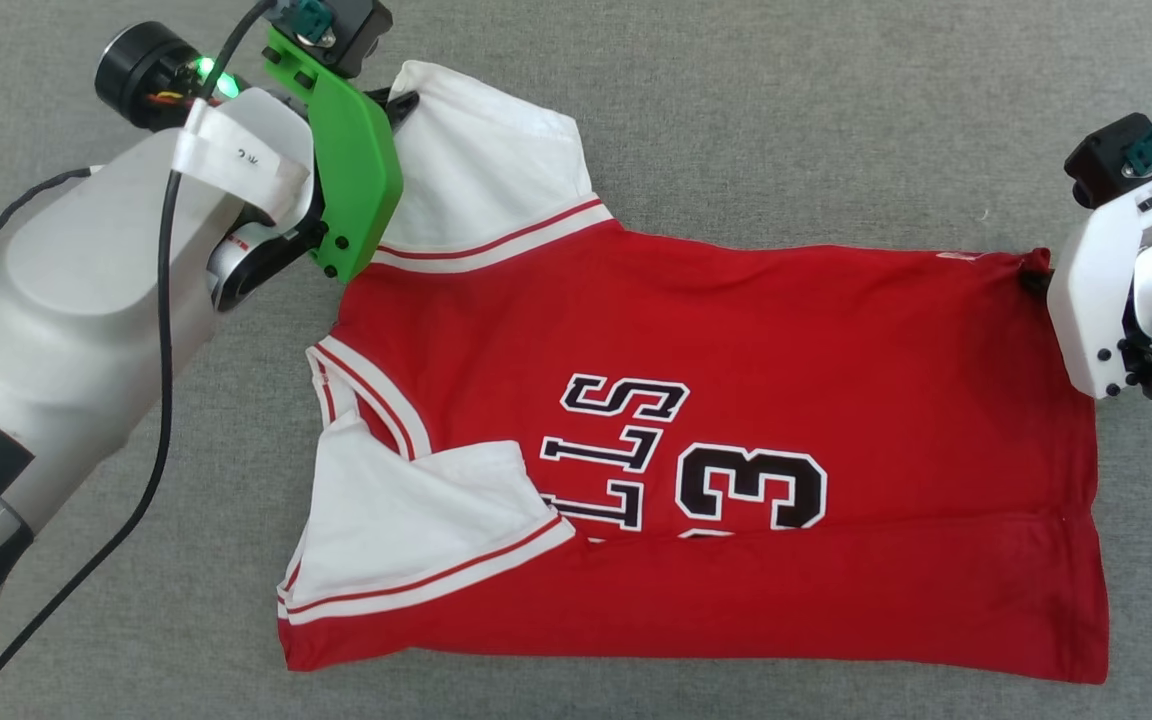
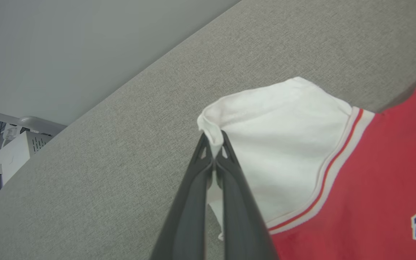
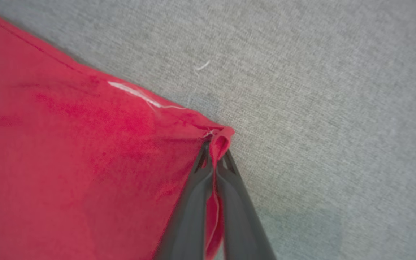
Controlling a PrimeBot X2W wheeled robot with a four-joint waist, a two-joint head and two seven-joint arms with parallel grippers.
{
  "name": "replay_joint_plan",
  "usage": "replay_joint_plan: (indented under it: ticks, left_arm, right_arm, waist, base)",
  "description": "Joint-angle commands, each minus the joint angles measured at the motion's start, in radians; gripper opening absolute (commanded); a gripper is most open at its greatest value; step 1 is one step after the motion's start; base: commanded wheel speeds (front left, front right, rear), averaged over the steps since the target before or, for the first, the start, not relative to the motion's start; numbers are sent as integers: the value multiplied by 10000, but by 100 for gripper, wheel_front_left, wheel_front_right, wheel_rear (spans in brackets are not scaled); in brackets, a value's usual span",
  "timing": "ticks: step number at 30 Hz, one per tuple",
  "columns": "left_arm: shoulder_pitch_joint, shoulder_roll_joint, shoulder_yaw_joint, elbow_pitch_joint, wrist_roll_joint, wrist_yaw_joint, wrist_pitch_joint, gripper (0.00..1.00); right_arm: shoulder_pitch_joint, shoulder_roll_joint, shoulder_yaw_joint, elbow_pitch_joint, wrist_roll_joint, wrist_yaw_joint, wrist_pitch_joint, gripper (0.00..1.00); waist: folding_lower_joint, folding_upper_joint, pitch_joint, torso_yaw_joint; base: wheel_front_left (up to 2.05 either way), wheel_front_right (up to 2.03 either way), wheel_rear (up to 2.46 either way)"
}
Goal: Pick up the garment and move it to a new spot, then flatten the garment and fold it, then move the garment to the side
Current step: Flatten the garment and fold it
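The left end effector (image 2: 213, 146) is clamped on the edge of the far white sleeve (image 2: 280, 144), and the right end effector (image 3: 215, 150) on the far hem corner (image 3: 221, 139). Between them the garment (image 1: 736, 340) lies on the grey tabletop (image 1: 836, 90), its long axis running left to right. Each arm holds one end of its far edge, which probably folds toward the robot next.

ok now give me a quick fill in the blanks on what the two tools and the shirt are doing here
1. The left tool is shut on the corner of a ___ sleeve.
2. The right tool pinches a ___ corner of the shirt.
3. The big number on the shirt is ___.
4. The shirt lies on a ___ cloth surface.

Missing words: white; red; 3; grey
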State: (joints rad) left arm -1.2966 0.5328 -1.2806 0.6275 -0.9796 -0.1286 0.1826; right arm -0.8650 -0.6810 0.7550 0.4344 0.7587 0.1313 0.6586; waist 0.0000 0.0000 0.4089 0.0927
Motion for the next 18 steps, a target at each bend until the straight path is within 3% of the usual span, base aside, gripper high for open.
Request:
replay_joint_plan:
  ticks: [1,18]
  left_arm:
    - [195,114,12,33,-94,-21,-131,0]
    - [2179,904,6,-747,4,111,-1003,0]
  right_arm:
    - [64,101,89,134,104,-6,-282,0]
    - [1845,-329,-144,-599,638,-6,-2532,0]
  waist:
    - [0,0,-282,-113]
    - [0,0,-2058,-206]
  base:
    - [0,0,0]
    - [0,0,0]
